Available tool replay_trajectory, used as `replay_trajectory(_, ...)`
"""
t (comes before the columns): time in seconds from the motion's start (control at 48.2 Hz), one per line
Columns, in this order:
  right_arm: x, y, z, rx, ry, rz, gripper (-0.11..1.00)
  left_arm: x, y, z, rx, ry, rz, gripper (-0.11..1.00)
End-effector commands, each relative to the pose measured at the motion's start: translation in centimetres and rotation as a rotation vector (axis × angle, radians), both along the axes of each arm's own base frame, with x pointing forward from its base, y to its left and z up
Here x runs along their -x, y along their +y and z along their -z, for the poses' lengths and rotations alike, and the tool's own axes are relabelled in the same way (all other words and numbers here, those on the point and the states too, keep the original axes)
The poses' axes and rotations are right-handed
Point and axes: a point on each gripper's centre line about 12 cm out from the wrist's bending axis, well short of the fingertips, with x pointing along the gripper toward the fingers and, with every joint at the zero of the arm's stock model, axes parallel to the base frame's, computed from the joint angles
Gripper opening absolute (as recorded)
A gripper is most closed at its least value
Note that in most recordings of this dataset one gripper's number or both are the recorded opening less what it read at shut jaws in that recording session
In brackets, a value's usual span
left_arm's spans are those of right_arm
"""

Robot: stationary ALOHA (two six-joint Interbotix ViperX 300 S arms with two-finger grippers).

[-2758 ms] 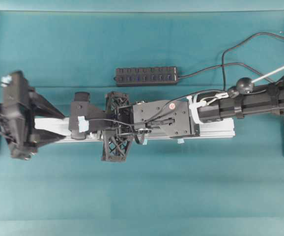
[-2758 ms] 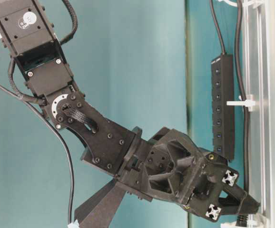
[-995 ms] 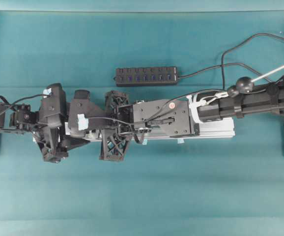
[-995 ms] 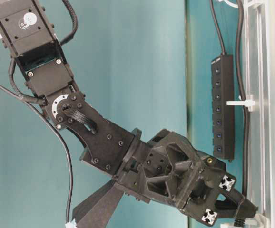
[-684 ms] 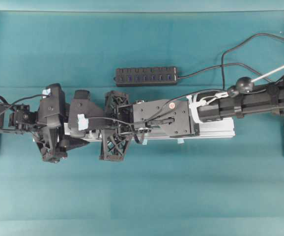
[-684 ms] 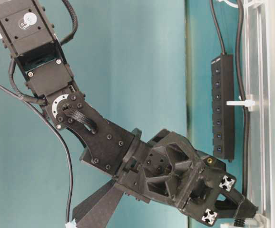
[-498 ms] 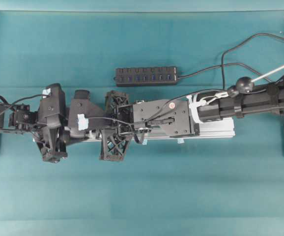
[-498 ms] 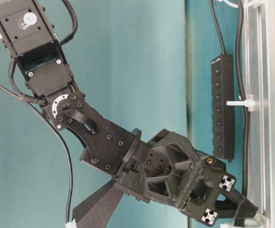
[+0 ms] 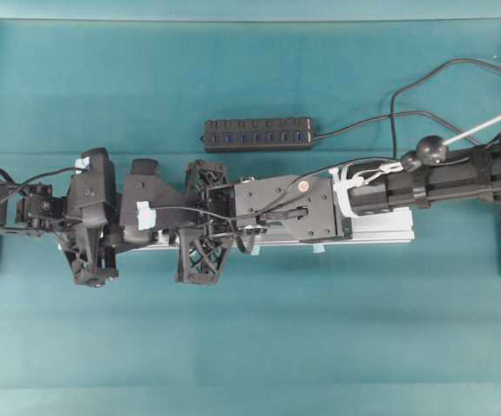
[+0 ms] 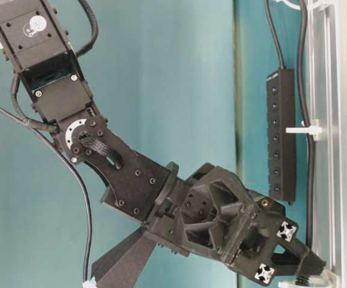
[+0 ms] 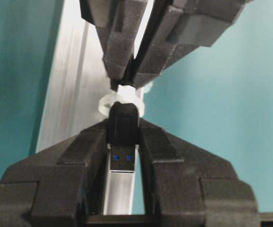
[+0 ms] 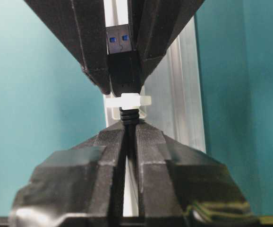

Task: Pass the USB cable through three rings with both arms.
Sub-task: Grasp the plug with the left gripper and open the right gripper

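Observation:
In the left wrist view my left gripper (image 11: 123, 135) is shut on the black USB plug (image 11: 123, 118), whose metal tip points back between the fingers. A white ring (image 11: 109, 101) stands right behind the plug on the silver rail (image 11: 75, 94). Beyond the ring, my right gripper (image 11: 127, 82) is shut on the cord. The right wrist view shows this from the other side: right gripper (image 12: 129, 126) on the ribbed cable end (image 12: 129, 116), ring (image 12: 143, 100), then the plug (image 12: 122, 71). At table level the USB cable (image 10: 310, 180) runs through another ring (image 10: 305, 129).
A black multi-port hub (image 9: 257, 134) lies behind the rail (image 9: 380, 227), its lead curling off to the right. Both arms lie stretched over the rail's left and middle. Teal cloth covers the table on all sides.
My left arm came in from the far left to the rail's end, and its jaws closed on the plug. The right gripper kept its hold and barely moved.

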Motion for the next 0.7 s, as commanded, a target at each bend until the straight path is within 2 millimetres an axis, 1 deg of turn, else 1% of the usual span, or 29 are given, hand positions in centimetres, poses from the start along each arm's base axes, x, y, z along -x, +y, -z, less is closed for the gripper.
replay_trajectory(0.0,-0.3,0.3,-1.0,-0.008,-0.034,0.002,-0.09,-0.4,0.0,-0.7,-0.002,-0.031,0.003,0.21)
replay_trajectory(0.228,-0.2,0.4,-1.1,-0.008,-0.031,0.001,-0.05,-0.3,0.0,-0.7,-0.002,-0.028,0.003,0.21)
replay_trajectory(0.27,-0.2,0.3,-1.1,-0.006,-0.03,0.0,-0.03,-0.2,0.0,-0.7,-0.002,-0.028,0.003,0.21)
replay_trajectory(0.373,-0.2,0.4,-1.0,-0.006,-0.025,-0.001,0.08,-0.2,0.0,-0.8,-0.002,-0.026,0.003,0.21)
replay_trajectory(0.415,-0.1,0.4,-1.2,-0.007,-0.027,0.0,0.15,0.0,0.0,-0.7,-0.002,-0.014,0.003,0.21)
replay_trajectory(0.456,-0.1,0.4,-1.3,-0.007,-0.025,0.002,0.24,0.1,-0.1,-0.5,-0.001,0.005,0.004,0.21)
replay_trajectory(0.539,0.1,0.4,-1.8,-0.009,-0.022,0.008,0.47,0.4,-0.2,-0.7,0.0,0.031,0.005,0.21)
replay_trajectory(0.56,0.1,0.5,-1.8,-0.009,-0.019,0.006,0.56,0.5,-0.2,-0.7,0.0,0.035,0.007,0.21)
replay_trajectory(0.601,0.2,0.4,-2.1,-0.006,-0.018,0.005,0.67,0.6,-0.2,-0.9,0.0,0.038,0.008,0.21)
replay_trajectory(0.663,0.4,0.3,-2.4,-0.003,-0.02,0.006,0.83,0.8,-0.3,-1.3,-0.002,0.037,0.012,0.21)
replay_trajectory(0.684,0.4,0.3,-2.6,-0.002,-0.023,0.006,0.86,1.0,-0.3,-1.4,-0.002,0.035,0.01,0.21)
